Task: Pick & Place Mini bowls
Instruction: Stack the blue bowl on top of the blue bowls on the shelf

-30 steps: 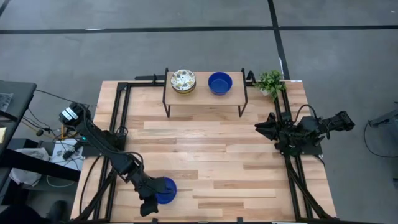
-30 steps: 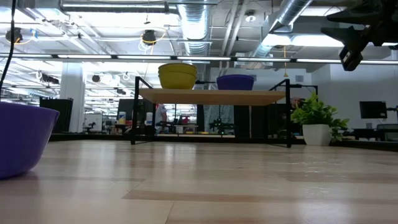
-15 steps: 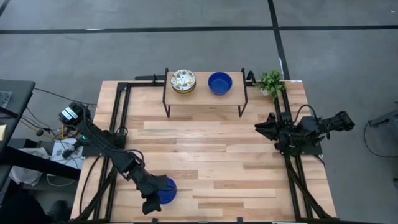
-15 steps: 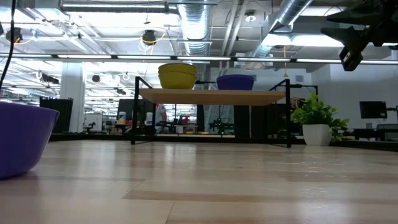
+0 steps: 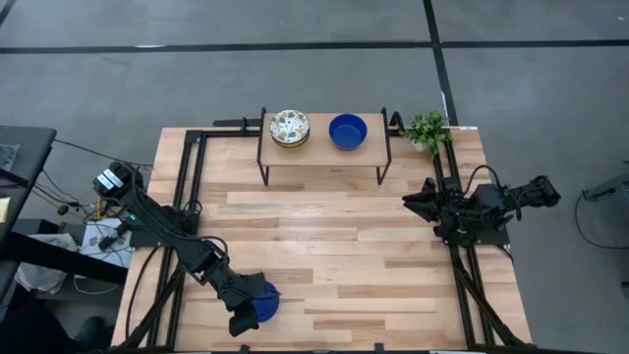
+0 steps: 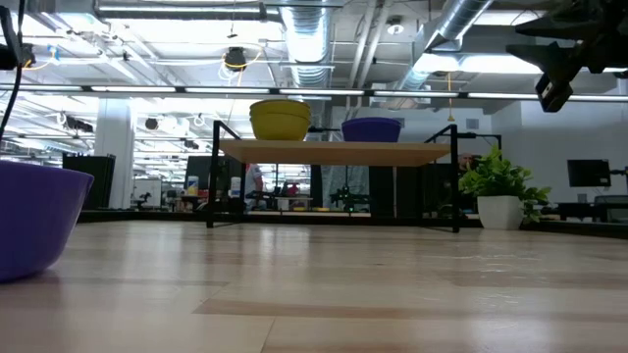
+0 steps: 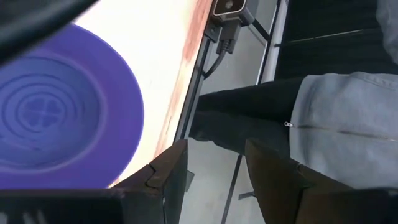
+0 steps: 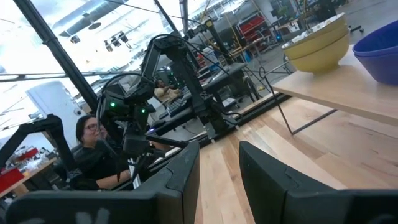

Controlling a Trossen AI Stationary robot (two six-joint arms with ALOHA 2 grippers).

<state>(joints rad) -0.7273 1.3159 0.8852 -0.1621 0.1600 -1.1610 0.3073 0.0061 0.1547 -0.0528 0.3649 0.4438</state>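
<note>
Left gripper sits over the glossy cobalt-blue mini bowl at 7 o'clock on the wooden tabletop, fingers parted with nothing between them, the bowl off to one side; likely lining up a rim grasp. Stacked white speckled floral mini bowls and another blue mini bowl sit on the small raised wooden shelf at 12 o'clock, probably the drop zone. Right gripper waits at 3 o'clock, fingers narrowly parted, empty. Left wrist view alone shows the bowl's ringed inside and a person's grey jacket; low view shows the bowl resting flat.
</note>
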